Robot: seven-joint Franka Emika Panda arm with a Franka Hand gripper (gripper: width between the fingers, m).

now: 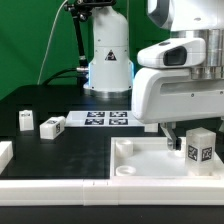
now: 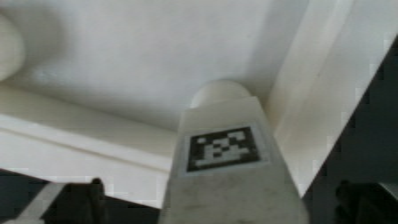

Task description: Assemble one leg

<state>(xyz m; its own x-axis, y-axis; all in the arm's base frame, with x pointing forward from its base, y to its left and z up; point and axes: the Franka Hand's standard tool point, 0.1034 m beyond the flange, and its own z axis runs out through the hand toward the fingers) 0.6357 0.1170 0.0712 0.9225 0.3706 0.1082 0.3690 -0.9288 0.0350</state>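
A leg (image 1: 200, 147), a white stubby block with square tags, stands upright inside the near right corner of the large white tray-like piece (image 1: 140, 160). My gripper (image 1: 190, 142) is lowered around it, one dark finger (image 1: 172, 137) showing beside it. In the wrist view the leg (image 2: 222, 150) rises between my fingers (image 2: 80, 200), with tray surface visible between finger and leg. The jaws stand apart, not pressing on the leg. Two more legs (image 1: 26, 121) (image 1: 52, 126) lie on the black table at the exterior view's left.
The marker board (image 1: 107, 118) lies flat at mid table in front of the arm's base. Another white part (image 1: 5, 152) shows at the left edge. The tray's raised rim (image 2: 107, 120) and a round corner hole (image 2: 9, 50) are close to the leg.
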